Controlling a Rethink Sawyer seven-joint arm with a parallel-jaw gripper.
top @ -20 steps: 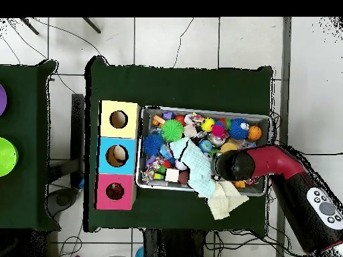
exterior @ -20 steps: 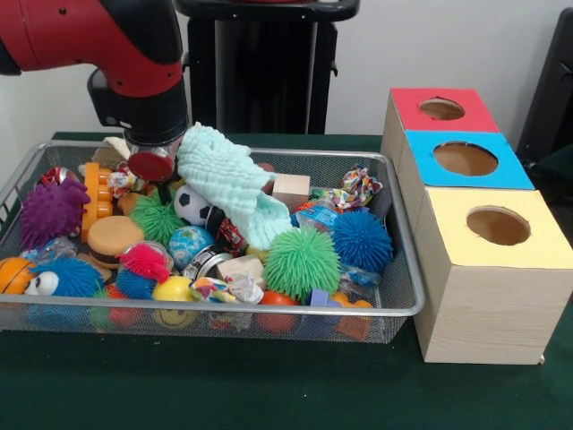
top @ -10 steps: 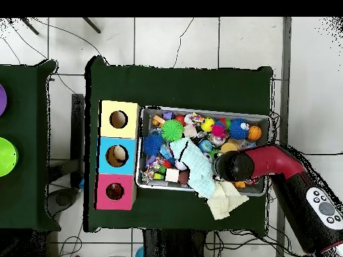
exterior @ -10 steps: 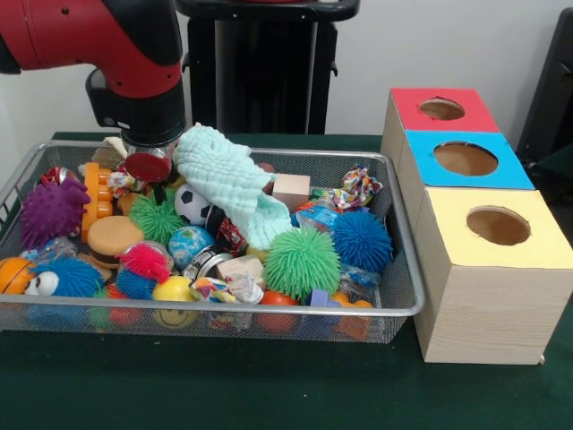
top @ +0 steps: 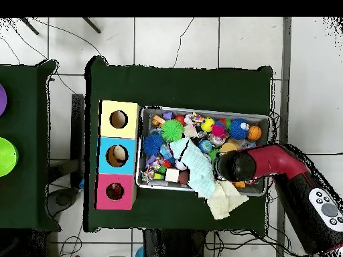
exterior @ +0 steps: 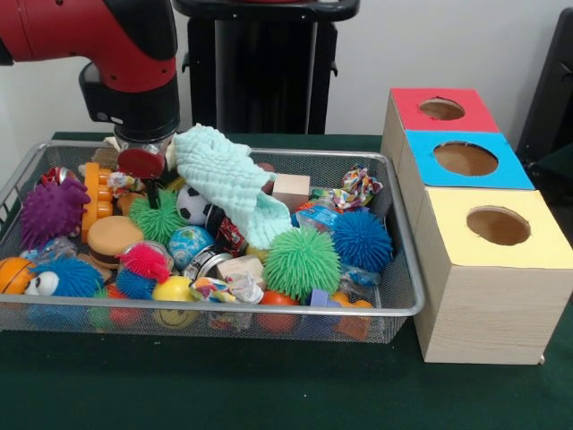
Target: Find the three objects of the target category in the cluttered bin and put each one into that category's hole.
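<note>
Three boxes (exterior: pixel 466 161) line my frame's right; nearer, left, the mesh bin (exterior: pixel 394 300) brims with toys. Farther back, upper left, my gripper (exterior: pixel 152 193) dips beside a green spiky ball (exterior: pixel 159 218); jaw opening I cannot tell.

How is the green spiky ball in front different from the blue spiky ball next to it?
The green spiky ball is light green; the blue spiky ball is bright blue. The green one looks a bit bigger and sits nearer the bin's front rim; the blue one lies closer to the boxes. Both are round, covered in soft spikes, and touch each other.
</note>
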